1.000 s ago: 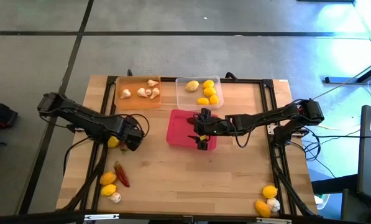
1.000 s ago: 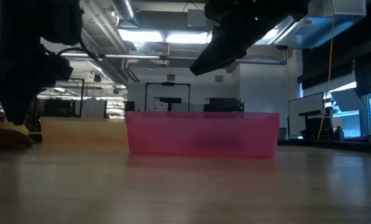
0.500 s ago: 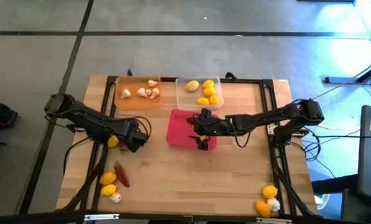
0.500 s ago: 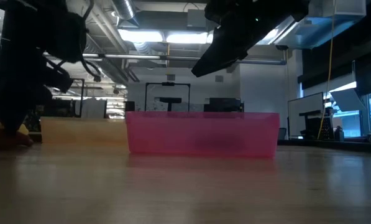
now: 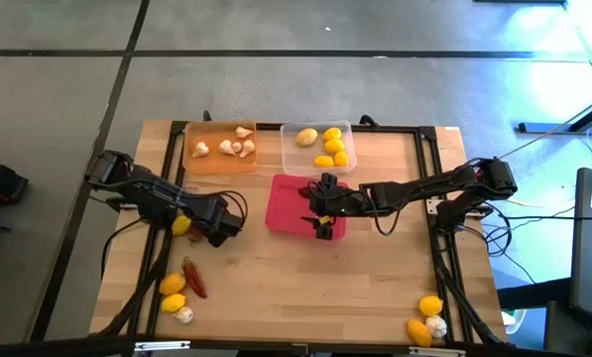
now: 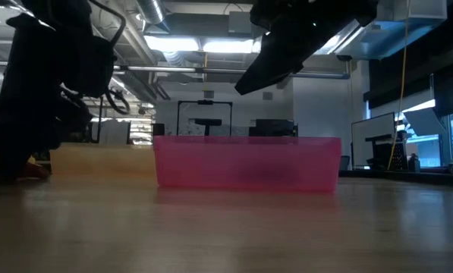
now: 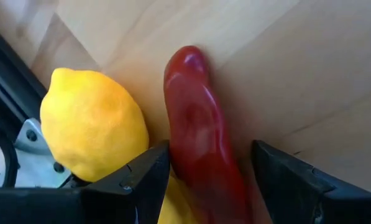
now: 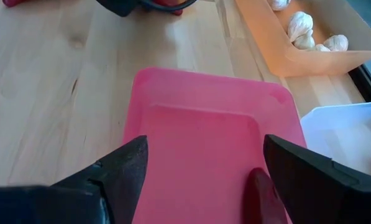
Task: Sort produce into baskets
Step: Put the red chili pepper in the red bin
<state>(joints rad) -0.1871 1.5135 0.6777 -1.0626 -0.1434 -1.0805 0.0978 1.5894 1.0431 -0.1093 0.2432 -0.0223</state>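
Note:
A dark red chili pepper [image 7: 201,134] lies on the wood beside a yellow lemon [image 7: 92,124]. My left gripper [image 7: 213,180] is low over it, open, one finger on each side of the pepper; in the high view my left gripper [image 5: 219,224] hides most of the pepper, and only its end and the lemon [image 5: 180,225] show. My right gripper [image 5: 320,210] hangs open above the pink-red basket [image 5: 284,203], in which a dark red pepper [image 8: 260,193] lies. The orange basket [image 5: 219,159] holds garlic bulbs. The clear basket [image 5: 305,151] holds lemons. My left gripper's fingers [image 7: 141,180] come from above, slanting down, and stand across the chili's middle [image 7: 210,155]. The pepper lies flat on the table. Whether either finger touches it I cannot tell.
Another pepper [image 5: 193,278], two lemons [image 5: 173,293] and a garlic bulb [image 5: 184,314] lie at the near left. Two lemons [image 5: 424,317] and a garlic bulb [image 5: 436,324] lie at the near right. Black frame rails [image 5: 167,198] run along the table's sides.
My left gripper has sunk toward the table and shifted a little toward the right edge, coming down over the pepper beside the lemon, and has tipped slightly. My right gripper has kept still.

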